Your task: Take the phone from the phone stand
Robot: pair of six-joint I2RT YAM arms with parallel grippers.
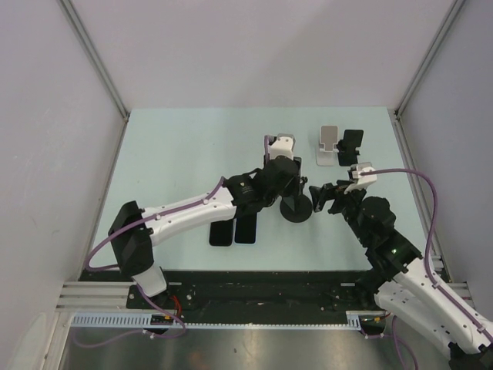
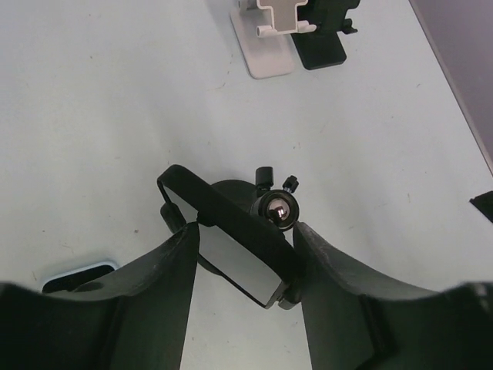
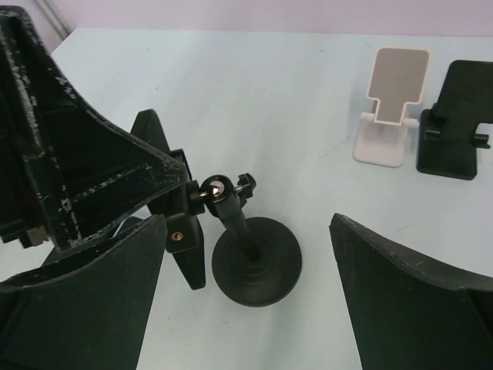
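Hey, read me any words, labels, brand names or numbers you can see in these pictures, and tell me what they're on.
None can be read: the phone, the round stand, the white stand and the black stand show no lettering or logo.

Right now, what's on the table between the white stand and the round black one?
Nothing. In the right wrist view, the table is bare from the round black stand to the white stand.

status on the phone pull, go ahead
left fingers closing on phone, phone in stand. right gripper open beside stand. nothing in the way.
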